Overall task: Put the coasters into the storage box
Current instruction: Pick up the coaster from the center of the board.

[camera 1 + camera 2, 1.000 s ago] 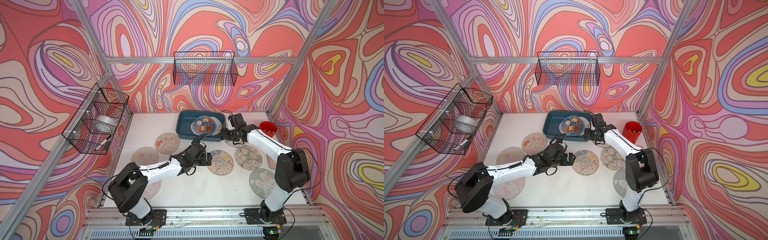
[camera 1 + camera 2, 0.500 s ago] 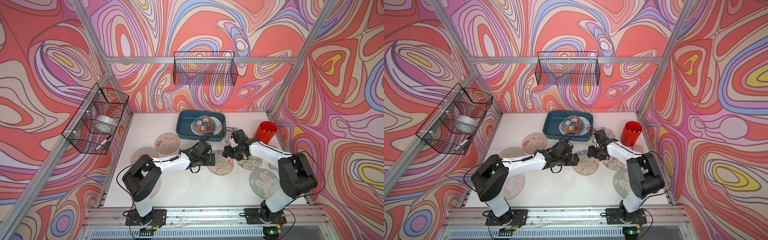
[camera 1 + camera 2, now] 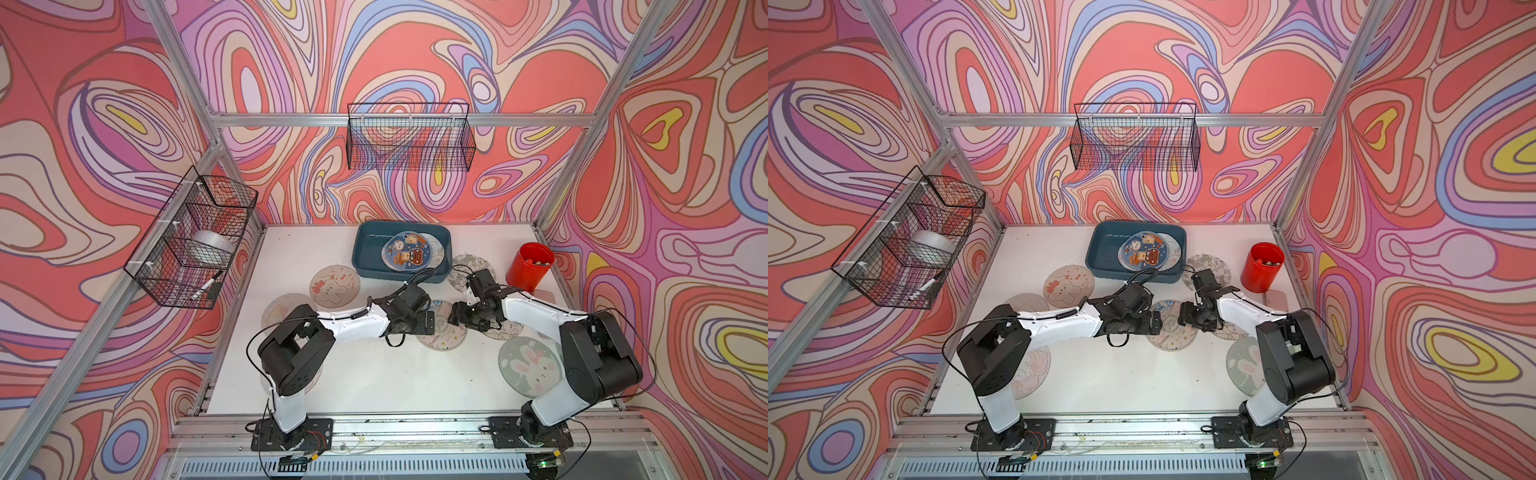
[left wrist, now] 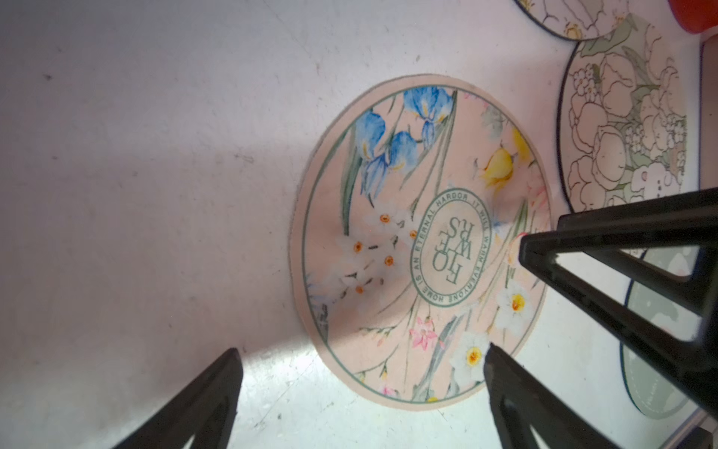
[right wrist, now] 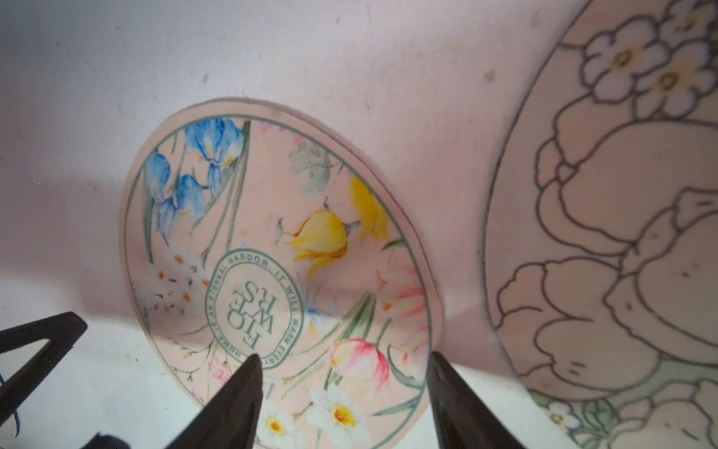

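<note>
on table, floral coaster, txt "flowers", "home is an eternal harbor"

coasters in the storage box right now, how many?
2 showing: a blue-rimmed coaster on top, a pale coaster partly under it, toward the red cup. More may be hidden beneath them in the storage box.

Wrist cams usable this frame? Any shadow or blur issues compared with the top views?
Left wrist: sharp, but a shadow band covers most of the FLOWERS coaster, with one edge brightly lit. Right wrist: same shadow split on that coaster; the nearer outlined-flower coaster is soft. Both top views: even light, table sharp.
</note>
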